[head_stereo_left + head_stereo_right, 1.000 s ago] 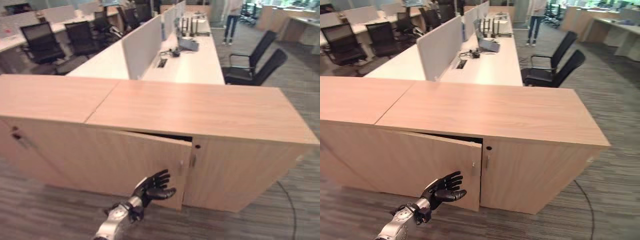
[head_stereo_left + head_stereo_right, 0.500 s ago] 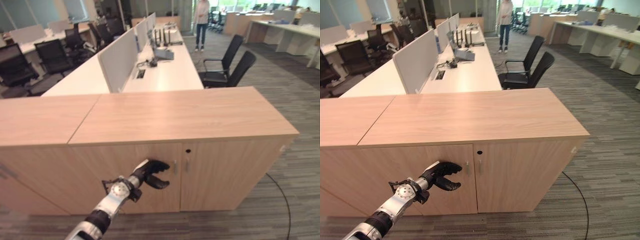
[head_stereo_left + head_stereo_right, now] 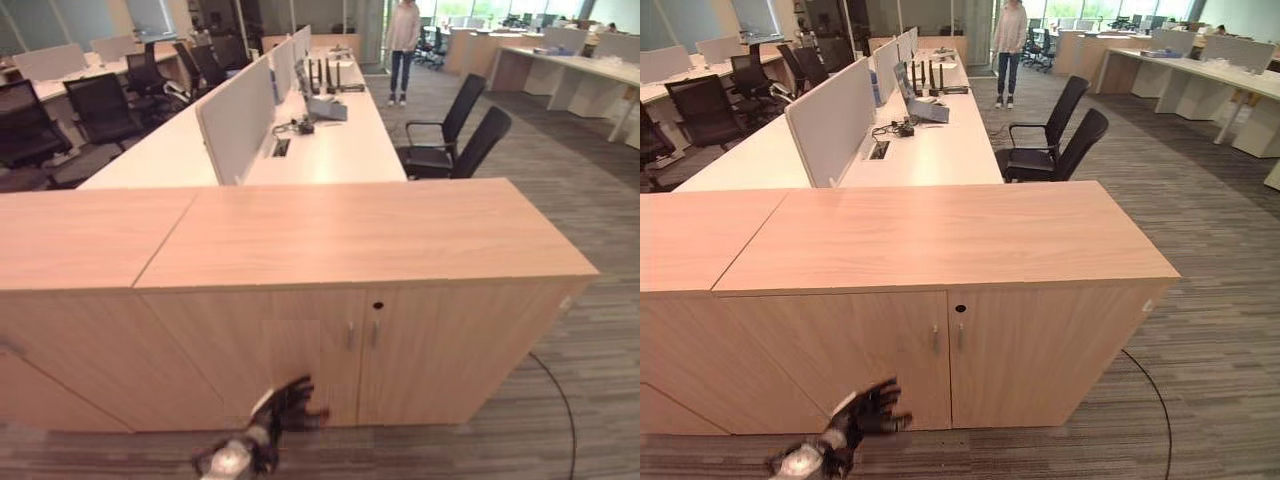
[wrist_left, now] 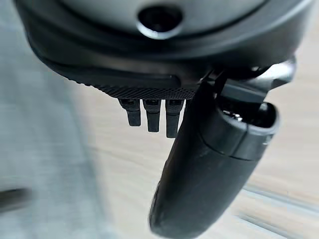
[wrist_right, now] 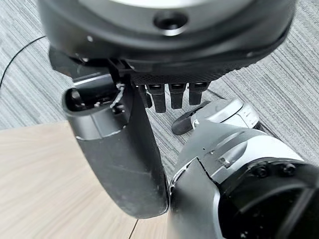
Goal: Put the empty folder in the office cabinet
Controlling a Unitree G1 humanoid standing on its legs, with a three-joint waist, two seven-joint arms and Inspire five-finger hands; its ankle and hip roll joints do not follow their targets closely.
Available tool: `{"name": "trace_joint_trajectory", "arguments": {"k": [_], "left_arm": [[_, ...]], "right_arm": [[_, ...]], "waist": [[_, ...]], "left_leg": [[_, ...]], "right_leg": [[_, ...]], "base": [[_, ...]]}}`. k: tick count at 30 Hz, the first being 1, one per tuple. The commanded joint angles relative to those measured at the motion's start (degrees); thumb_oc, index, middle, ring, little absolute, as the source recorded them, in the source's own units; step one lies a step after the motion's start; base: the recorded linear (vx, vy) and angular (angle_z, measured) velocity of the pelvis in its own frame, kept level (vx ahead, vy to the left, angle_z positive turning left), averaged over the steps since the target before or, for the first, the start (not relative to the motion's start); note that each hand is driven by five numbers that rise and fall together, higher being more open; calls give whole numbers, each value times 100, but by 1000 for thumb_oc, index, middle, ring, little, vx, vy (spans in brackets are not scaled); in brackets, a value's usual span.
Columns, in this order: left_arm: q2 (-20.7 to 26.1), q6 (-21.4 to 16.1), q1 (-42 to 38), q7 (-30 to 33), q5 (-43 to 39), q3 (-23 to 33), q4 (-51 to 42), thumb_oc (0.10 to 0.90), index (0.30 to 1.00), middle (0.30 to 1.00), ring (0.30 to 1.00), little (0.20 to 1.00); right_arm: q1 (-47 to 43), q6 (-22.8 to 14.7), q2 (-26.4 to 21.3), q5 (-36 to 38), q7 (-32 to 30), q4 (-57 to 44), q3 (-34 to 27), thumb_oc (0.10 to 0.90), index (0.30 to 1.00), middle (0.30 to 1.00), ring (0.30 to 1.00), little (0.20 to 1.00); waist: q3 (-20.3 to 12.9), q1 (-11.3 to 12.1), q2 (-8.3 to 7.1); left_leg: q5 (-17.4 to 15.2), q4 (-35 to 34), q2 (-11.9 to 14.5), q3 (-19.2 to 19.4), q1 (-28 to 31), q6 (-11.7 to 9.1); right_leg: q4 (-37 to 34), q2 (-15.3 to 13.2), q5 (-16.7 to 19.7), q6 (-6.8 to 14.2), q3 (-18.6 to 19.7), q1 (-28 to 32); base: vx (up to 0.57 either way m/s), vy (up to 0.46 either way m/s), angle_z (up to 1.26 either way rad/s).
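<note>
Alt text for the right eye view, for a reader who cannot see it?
A wooden office cabinet stands with both front doors closed, and the robot's left hand is low in front of the left door, holding nothing. Behind are desks, black chairs and a standing person.

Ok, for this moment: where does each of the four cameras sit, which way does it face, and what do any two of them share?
Left eye view: on the head, looking down at the light wooden cabinet with both doors shut; left hand low before it.
Right eye view: same head, slightly to the side; same cabinet, same left hand, person standing far back.
Left wrist view: along the left hand, fingers relaxed, toward pale wood.
Right wrist view: along the right hand, fingers straight, toward grey carpet.
Shared: both eye views show the cabinet and white desks.
</note>
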Motion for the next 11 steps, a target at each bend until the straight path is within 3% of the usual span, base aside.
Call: {"name": "trace_joint_trajectory", "arguments": {"k": [1, 6, 11], "left_arm": [[-189, -318, -543, -267, -178, 221, -87, 800, 900, 900, 900, 900], [-408, -197, -315, -253, -112, 433, 1125, 800, 900, 900, 900, 900], [-542, -231, -277, 136, 476, 771, 2437, 800, 900, 900, 900, 900]], "right_arm": [[-455, -142, -115, -114, -12, 599, -202, 800, 900, 900, 900, 900], [-530, -162, -131, -58, -2, 587, -161, 800, 900, 900, 900, 900], [-520, -184, -45, -39, -20, 589, -52, 800, 900, 900, 900, 900]], "waist": [[-21, 63, -37], [18, 126, -9], [21, 210, -47]], "left_leg": [[-123, -10, -145, -50, -268, -2], [-102, -10, -178, -127, -303, 2], [-70, -10, -208, -216, -343, -4]], "right_leg": [[36, 26, -415, 297, -428, 88], [36, 26, -403, 279, -482, 84], [36, 11, -382, 254, -557, 99]], "base": [[-17, 25, 15], [-17, 22, 16], [-23, 3, 11]]}}
